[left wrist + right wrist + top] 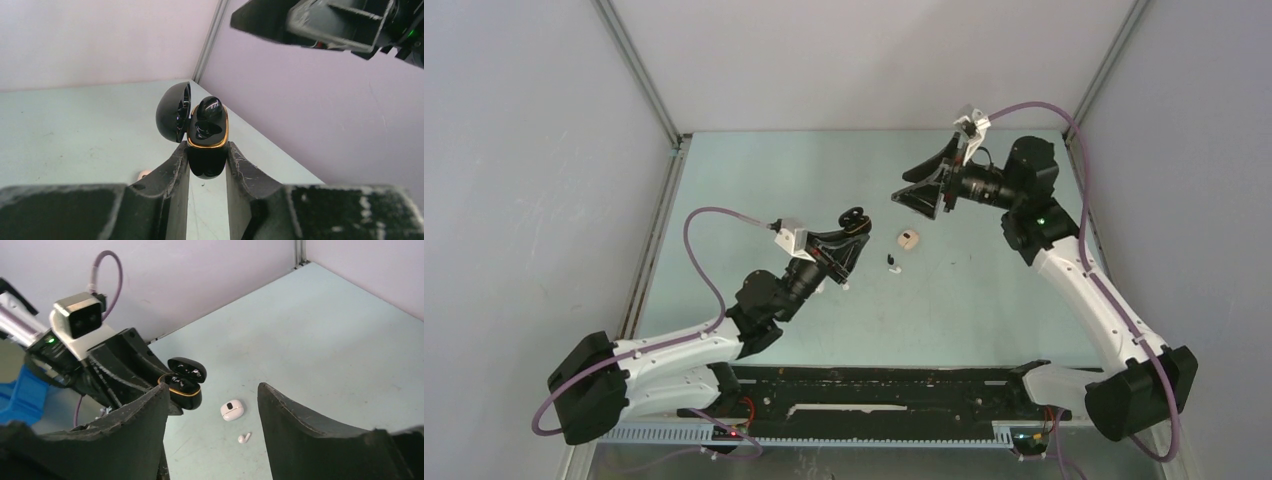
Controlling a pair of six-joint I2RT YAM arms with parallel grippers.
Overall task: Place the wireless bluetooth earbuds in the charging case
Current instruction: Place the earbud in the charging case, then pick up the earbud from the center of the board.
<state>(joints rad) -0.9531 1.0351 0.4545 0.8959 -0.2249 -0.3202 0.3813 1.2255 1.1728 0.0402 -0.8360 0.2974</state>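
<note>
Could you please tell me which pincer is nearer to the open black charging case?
Left. The left pincer is clamped on the black charging case; the right pincer hovers open, apart from it, off to its right.

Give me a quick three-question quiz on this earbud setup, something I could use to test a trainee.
1. Is the pale case in a gripper or lying on the table?
2. True or false: the black case held by the left gripper has its lid shut.
3. The right gripper holds: A) the pale case, B) nothing, C) the black case.

Key: 1, on the table. 2, false, the lid stands open. 3, B.
</note>
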